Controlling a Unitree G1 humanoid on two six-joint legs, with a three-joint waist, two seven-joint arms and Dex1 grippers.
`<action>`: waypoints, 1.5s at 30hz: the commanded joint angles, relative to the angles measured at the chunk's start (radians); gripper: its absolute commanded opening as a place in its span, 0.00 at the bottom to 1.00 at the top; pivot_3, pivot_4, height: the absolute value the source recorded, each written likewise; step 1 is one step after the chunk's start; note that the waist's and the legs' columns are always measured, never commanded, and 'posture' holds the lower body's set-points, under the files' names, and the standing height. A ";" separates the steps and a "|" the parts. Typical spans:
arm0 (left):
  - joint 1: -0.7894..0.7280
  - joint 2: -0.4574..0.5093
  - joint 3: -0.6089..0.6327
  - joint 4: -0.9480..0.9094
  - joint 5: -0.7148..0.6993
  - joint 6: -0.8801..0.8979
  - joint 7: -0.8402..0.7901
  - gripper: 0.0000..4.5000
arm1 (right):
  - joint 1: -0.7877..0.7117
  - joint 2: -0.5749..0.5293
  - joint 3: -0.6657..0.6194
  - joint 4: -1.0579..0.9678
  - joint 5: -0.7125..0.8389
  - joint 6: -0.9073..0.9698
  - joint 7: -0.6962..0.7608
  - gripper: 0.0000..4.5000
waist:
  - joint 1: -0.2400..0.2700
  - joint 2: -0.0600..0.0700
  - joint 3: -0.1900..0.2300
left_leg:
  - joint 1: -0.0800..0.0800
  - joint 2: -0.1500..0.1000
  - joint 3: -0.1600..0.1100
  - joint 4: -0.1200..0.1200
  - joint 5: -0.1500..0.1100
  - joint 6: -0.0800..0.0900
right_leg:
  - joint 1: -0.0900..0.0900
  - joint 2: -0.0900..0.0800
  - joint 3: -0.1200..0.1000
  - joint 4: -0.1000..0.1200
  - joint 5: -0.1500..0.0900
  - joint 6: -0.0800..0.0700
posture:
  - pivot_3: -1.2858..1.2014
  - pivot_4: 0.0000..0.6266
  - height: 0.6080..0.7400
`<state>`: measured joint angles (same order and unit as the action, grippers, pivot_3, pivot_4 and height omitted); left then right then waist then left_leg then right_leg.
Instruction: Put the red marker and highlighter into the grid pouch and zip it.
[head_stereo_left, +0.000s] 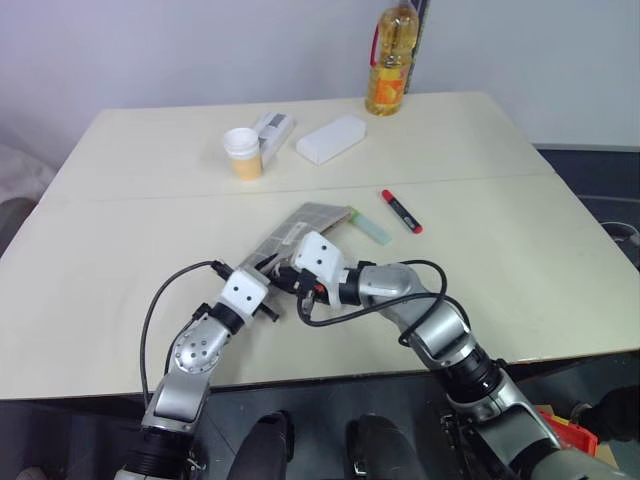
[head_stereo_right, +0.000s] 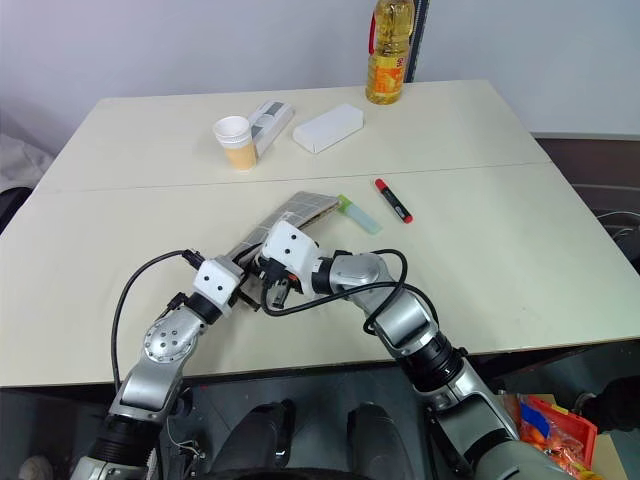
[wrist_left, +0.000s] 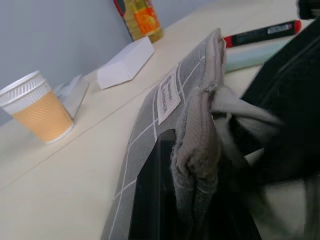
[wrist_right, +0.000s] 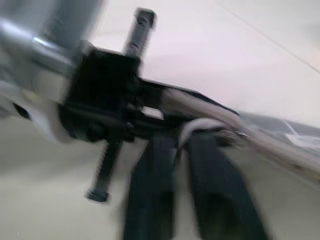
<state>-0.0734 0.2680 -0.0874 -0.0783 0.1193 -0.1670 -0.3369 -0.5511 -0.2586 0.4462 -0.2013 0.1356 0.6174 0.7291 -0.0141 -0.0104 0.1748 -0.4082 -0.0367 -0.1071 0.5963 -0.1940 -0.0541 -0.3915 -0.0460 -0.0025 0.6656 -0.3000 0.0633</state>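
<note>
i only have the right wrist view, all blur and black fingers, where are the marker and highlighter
Observer: Both lie on the table past the pouch. The highlighter lies near the grid pouch's far end, the red marker to its right.
Operator: is anything holding the pouch
Observer: Yes. The left tool is shut on the pouch's near edge, fabric bunched between its fingers.
Operator: and my right tool
Observer: The right tool sits at that same near end, its fingers either side of a strip of grey fabric.
Operator: anything else on the table
Observer: A paper cup, a white box and an oil bottle, at the far side.
</note>
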 joint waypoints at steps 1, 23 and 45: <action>-0.004 0.006 0.012 -0.025 0.020 -0.001 0.034 0.00 | 0.004 -0.044 -0.039 -0.057 -0.004 -0.015 0.005 0.56 | 0.000 0.000 0.000 | 0.000 0.000 0.000 0.000 0.000 0.000 | 0.000 0.000 0.000 0.000 0.000 0.000 | 0.52 0.24 1.00; 0.008 0.056 0.029 0.013 0.064 -0.007 0.090 0.00 | -0.144 -0.096 -0.372 0.556 -0.033 -0.087 -0.217 0.78 | 0.000 0.000 0.000 | 0.000 0.000 0.002 0.000 0.000 0.000 | 0.000 0.000 0.000 0.000 0.000 0.000 | 0.52 0.24 1.00; -0.016 -0.014 0.060 -0.016 -0.148 0.015 0.012 0.00 | 0.028 -0.195 -0.353 0.030 0.060 -0.002 -0.064 0.19 | 0.001 0.000 0.000 | 0.000 0.000 0.001 0.001 0.000 0.000 | 0.001 0.000 0.000 0.001 0.000 0.000 | 0.52 0.24 1.00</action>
<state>-0.0807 0.2543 -0.0244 -0.0546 -0.0142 -0.1422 -0.3211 -0.5149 -0.4560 0.0944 -0.1216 0.1803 0.6102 0.6708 -0.0131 -0.0103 0.1751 -0.4081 -0.0369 -0.1060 0.5972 -0.1939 -0.0540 -0.3907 -0.0460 -0.0022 0.6662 -0.2996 0.0638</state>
